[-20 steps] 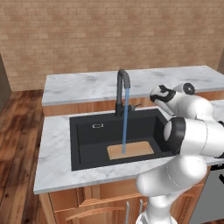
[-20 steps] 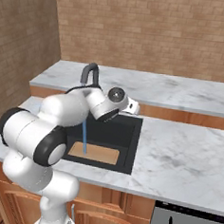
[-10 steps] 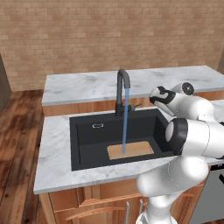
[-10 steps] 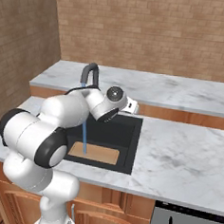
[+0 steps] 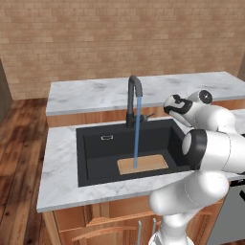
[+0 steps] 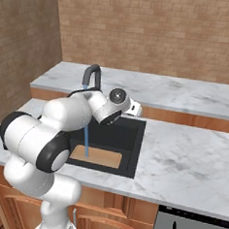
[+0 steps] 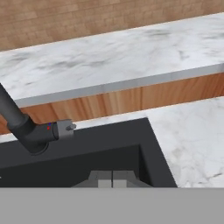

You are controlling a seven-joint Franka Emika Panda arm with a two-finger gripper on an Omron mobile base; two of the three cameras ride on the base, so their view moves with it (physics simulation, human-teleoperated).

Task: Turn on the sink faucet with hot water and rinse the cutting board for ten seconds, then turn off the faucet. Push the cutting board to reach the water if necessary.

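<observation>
white marble countertop (image 5: 60, 165) spans centre of left base view, black sink (image 5: 93, 165) sunk into it. raised marble ledge (image 5: 95, 93) behind, across upper middle. faucet (image 5: 132, 100) rises at sink's rear rim. cutting board (image 5: 143, 164) flat on basin floor, lower centre.

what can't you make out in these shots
- Thin tan wooden cutting board: hand view, out of sight.
- Black gooseneck faucet: hand view, spout cut off by the left edge.
- Black sink basin: hand view, floor hidden behind the shut end effector.
</observation>
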